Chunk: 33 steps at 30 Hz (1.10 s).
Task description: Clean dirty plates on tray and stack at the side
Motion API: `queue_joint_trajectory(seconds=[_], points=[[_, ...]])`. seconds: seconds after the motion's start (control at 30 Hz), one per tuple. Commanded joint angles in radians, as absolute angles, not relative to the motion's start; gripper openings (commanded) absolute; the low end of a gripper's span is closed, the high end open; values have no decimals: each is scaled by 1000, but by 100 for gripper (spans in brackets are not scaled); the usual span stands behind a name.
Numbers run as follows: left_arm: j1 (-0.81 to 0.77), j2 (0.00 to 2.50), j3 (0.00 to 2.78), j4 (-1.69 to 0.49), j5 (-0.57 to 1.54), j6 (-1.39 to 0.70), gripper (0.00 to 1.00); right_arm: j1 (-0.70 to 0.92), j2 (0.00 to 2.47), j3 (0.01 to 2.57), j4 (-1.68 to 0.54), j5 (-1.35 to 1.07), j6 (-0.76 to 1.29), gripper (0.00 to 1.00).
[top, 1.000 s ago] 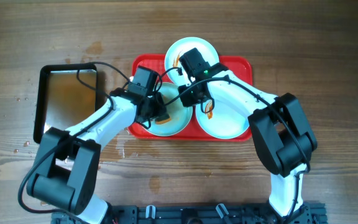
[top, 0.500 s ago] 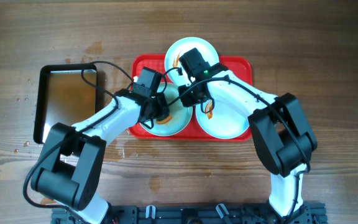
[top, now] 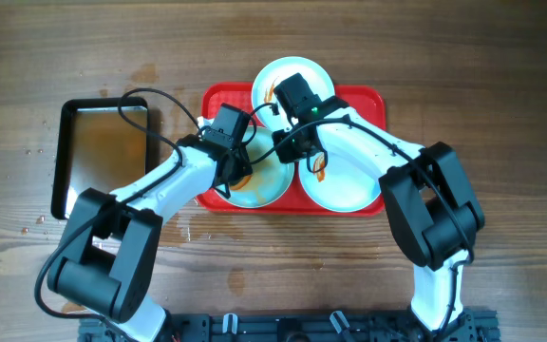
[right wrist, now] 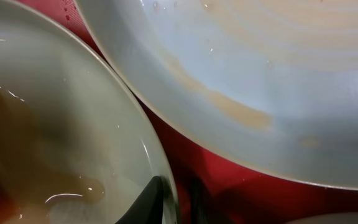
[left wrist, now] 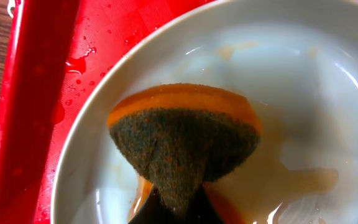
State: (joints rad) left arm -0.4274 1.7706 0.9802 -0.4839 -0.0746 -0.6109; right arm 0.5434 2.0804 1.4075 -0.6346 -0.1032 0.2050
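Note:
Three white plates lie on the red tray (top: 373,100). The front left plate (top: 266,187) is wet with thinned orange sauce. My left gripper (top: 237,174) is shut on a sponge and presses it onto this plate. In the left wrist view the sponge (left wrist: 182,140) shows orange foam and a dark green pad on the plate (left wrist: 303,74). My right gripper (top: 288,152) is shut on the same plate's rim (right wrist: 160,168). The front right plate (top: 349,185) and the back plate (top: 272,76) carry orange smears.
A black-rimmed metal pan (top: 103,157) lies left of the tray on the wooden table. The right wrist view shows a second plate (right wrist: 260,62) with a pale streak close beside the held one, with red tray (right wrist: 229,186) between them.
My left gripper has slid the sponge a little left across the front left plate. The right gripper has stayed on the rim.

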Motion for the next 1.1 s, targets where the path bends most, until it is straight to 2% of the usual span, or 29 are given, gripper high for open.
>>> queue_joint_trajectory(seconds=[0.0, 0.13, 0.5, 0.83, 0.93, 1.07], points=[[-422, 1705, 969, -488, -3, -609, 4, 535, 2123, 1402, -648, -59, 210, 16], [-422, 1683, 968, -429, 133, -614, 4, 535, 2123, 1402, -647, -59, 211, 16], [-454, 1829, 968, -402, 226, -644, 4, 535, 2123, 1402, -646, -59, 212, 17], [-473, 1828, 969, -566, -355, -635, 4, 535, 2123, 1401, -648, -59, 211, 17], [-473, 1790, 969, -599, -424, -635, 4, 535, 2123, 1402, -648, -59, 211, 17], [-481, 1713, 969, -599, -392, -633, 4, 535, 2123, 1402, -647, -59, 210, 17]])
